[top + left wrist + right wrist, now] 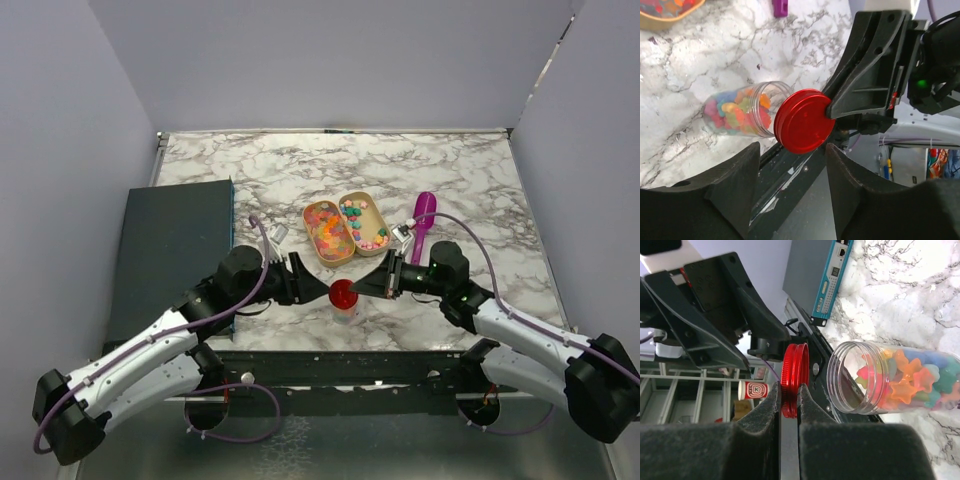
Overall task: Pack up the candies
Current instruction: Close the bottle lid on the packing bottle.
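- My right hand (789,397) is closed on the red lid (794,375), pinching it edge-on across the rim. The hold looks thin, so I would move slowly.
- My left hand (792,149) is open, fingers spread and touching nothing.
- The clear jar (865,377) sits at the near edge of the bench (450,170). Its mouth is uncovered, and the lid is just beside it, not seated.
- The candies (912,380) are packed inside the jar.
- I judge capping is the step. I would clamp the jar body with my left hand first so it cannot spin or tip. Then I would square the lid flat to the mouth before twisting.
- Farther back, more candies lie in two tan oval dishes (372,242), with a purple scoop (423,222) beside them.
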Controlling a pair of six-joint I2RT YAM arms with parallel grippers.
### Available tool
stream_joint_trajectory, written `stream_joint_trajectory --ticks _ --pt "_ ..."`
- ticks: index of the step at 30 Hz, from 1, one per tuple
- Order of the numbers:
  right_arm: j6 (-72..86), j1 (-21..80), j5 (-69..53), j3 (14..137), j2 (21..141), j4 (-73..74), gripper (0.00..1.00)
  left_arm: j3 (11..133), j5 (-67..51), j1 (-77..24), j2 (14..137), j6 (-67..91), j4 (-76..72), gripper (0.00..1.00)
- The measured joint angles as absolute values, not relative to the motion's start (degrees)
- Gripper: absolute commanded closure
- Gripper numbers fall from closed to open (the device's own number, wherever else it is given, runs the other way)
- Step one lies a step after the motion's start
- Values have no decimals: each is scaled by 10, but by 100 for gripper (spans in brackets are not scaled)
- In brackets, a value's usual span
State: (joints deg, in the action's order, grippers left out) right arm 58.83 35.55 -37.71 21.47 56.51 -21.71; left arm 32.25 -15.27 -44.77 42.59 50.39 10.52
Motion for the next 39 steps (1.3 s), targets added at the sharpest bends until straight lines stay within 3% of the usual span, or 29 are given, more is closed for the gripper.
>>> stream_joint_trajectory --ticks 9,29,39 --pt "651 344 -383 156 592 -330 99 320 -119 -504 499 523 90 48" --pt "695 333 -380 117 633 -431 96 308 -106 -508 554 552 43 65" --pt "713 333 -371 114 670 -470 84 308 -101 -508 558 555 39 70"
